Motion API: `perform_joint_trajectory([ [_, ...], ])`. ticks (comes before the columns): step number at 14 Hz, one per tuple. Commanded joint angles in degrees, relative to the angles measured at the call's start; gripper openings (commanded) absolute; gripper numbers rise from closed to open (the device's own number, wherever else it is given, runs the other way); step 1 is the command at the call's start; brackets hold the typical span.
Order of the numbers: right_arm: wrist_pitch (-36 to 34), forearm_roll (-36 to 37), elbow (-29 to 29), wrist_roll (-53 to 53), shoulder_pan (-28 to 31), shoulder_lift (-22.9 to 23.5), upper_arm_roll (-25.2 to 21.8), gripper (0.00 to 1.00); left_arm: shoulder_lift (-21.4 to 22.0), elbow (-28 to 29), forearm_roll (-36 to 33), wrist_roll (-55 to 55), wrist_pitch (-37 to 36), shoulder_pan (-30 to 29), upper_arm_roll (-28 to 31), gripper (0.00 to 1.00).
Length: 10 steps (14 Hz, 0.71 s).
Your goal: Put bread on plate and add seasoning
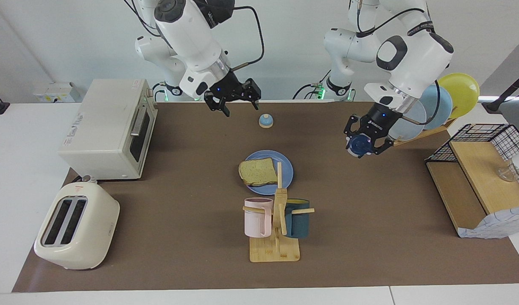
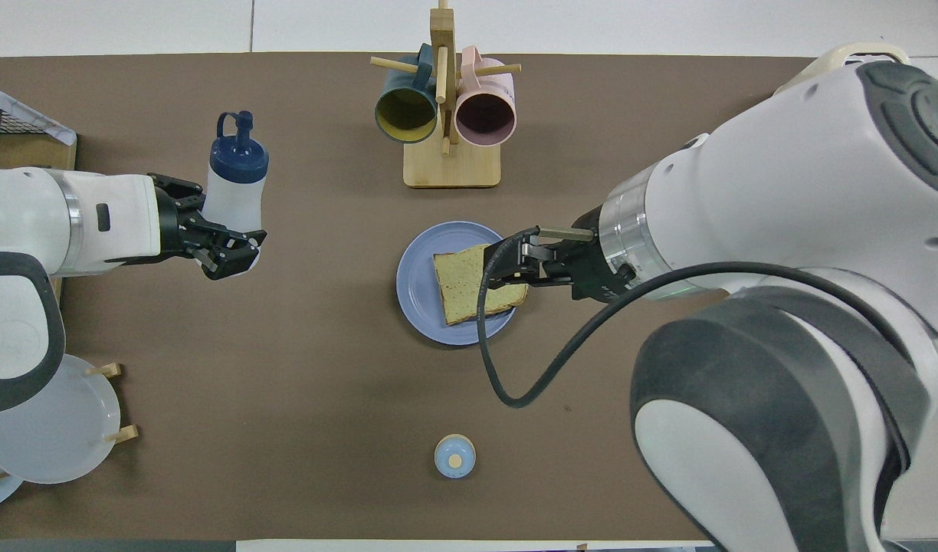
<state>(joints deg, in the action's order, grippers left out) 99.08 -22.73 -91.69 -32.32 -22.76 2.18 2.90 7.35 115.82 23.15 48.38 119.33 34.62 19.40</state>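
The left gripper's [image 1: 364,144] fingers [image 2: 222,261] are closed on the seasoning bottle [image 2: 235,192], clamping its white body low down while the dark blue cap points away from the robots; the bottle hangs in the air over bare brown table [image 1: 369,203] toward the left arm's end, well apart from the plate [image 1: 287,173]. The right gripper's [image 1: 233,101] fingers [image 1: 224,108] stand spread apart with nothing between them, raised high in the air over the right arm's side of the plate; in the overhead view it covers one edge of the bread, but the facing view shows it well above. The bread [image 1: 258,171] lies flat on the blue plate, pushed toward the rim at the right arm's side so that one corner comes right up to that edge. The plate sits mid-table, with the mug stand [image 1: 274,248] just beside it, farther from the robots; its wooden post reaches up close to the plate. Open table lies between the plate and the bell. The oven [image 1: 109,129] and the toaster [image 1: 75,226] bound the right arm's end, the plate rack [image 1: 429,131] and the wire basket [image 1: 488,140] the left arm's end. The left arm reaches in bent, wrist tilted down; the right arm hangs steeply with its wrist angled forward.
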Motion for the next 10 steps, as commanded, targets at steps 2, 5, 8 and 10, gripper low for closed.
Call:
perform_joint_trajectory([
  [2, 2.61, -3.02, -1.74, -6.77, -1.85, -0.16, 0.35, 1.00, 3.80, 4.05, -1.61, 1.62, -1.47, 1.76, -5.67, 0.00],
  [5, 2.35, -3.20, -1.74, -8.28, -2.02, -0.25, 0.35, 1.00, 6.45, 7.57, -3.02, 6.53, -3.13, 1.85, -8.85, 0.00],
  [8, 3.05, -4.51, -1.83, -10.64, -2.72, -0.25, 0.35, 1.00, 8.65, 9.78, -3.37, 14.70, -6.64, 1.68, -9.74, 0.00],
  [10, 5.33, -5.66, -2.79, -13.28, -3.34, -0.60, 0.35, 1.00, 8.74, 9.87, -3.37, 14.99, -7.18, 2.03, -10.00, 0.00],
])
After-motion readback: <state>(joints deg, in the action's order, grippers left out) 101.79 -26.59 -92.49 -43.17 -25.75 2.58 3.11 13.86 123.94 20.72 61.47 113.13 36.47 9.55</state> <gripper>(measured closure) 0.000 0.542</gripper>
